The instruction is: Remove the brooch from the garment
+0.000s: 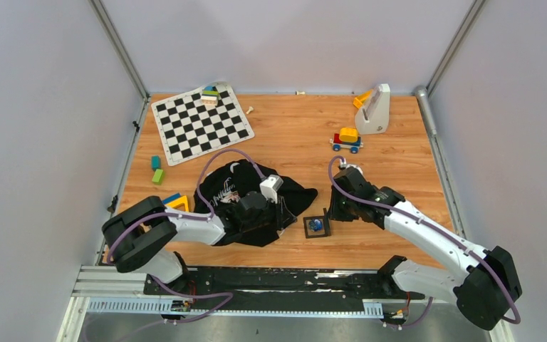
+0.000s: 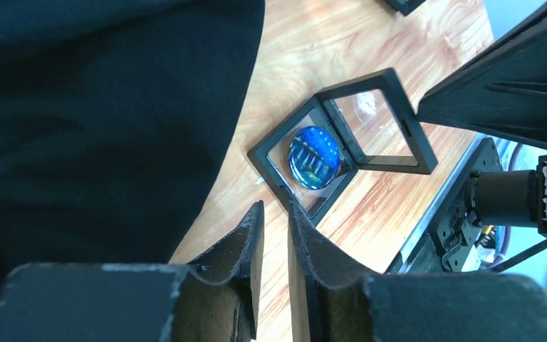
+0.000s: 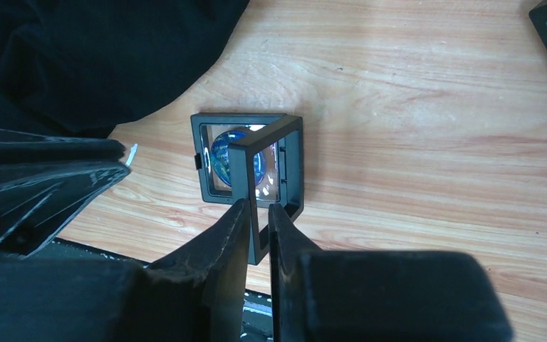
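Worktop of light wood-grain board (image 1: 292, 142) carries everything. Next in size is the crumpled black cloth garment (image 1: 295, 192), lying under the left arm. Its hem is near the case but, as far as we can tell, not touching it.

The left hand (image 2: 274, 210) hangs low just beside the case's near corner. Its fingers are nearly together w/ a thin gap and nothing btwn them. The right hand (image 3: 258, 214) is at the edge of the black-framed clear lid (image 2: 374, 121), which stands raised on its hinge. The small black square display case (image 3: 221, 119) sits flat on the wood btwn the two hands. Smallest is the round blue brooch (image 2: 313, 157) w/ its dark rim, resting in the open case base, off the garment altogether.

We judge the removal itself done; what's left is prob. shutting the case or backing off.

Risks as we see them:
- The case looks light, so any sideways pull from the right hand on the lid could drag or tip it, and the brooch would slide out onto the wood.
- The left hand is v. close to the case corner, so a small forward drift could shove the base, esp. if the lid is pinned.
- If the lid goes down skewed, it could pinch the brooch's rim and flick it out.
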`<state>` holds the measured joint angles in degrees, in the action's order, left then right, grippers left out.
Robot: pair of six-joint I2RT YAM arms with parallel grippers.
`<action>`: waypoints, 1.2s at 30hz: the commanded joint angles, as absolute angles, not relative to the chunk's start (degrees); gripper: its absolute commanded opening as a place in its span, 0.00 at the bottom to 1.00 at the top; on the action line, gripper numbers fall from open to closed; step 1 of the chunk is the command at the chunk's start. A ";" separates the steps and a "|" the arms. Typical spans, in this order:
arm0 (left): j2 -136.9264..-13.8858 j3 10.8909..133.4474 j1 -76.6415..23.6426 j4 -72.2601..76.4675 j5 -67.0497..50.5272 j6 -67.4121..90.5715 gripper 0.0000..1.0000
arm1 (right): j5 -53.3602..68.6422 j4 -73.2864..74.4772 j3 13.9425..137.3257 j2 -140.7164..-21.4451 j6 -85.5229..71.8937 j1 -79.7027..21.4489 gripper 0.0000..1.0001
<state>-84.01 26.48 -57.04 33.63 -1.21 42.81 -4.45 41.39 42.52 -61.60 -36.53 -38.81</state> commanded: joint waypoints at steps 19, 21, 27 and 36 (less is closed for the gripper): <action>-102.99 35.49 -57.30 35.73 -8.30 47.37 0.00 | 3.35 33.72 42.10 -64.95 -35.23 -38.50 0.05; -103.78 35.91 -57.30 36.18 -8.82 47.45 0.00 | 4.13 32.97 42.22 -66.07 -35.19 -38.50 0.04; -104.47 35.78 -57.48 39.37 -8.66 47.84 0.00 | 4.09 30.48 41.81 -69.96 -35.38 -38.56 0.05; -73.95 37.15 -56.43 3.36 8.00 36.35 0.00 | 4.65 30.38 43.58 -68.39 -35.32 -38.65 0.25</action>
<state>-87.70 33.34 -56.82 23.44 -2.63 43.11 3.75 32.86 42.00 -70.61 -35.90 -38.70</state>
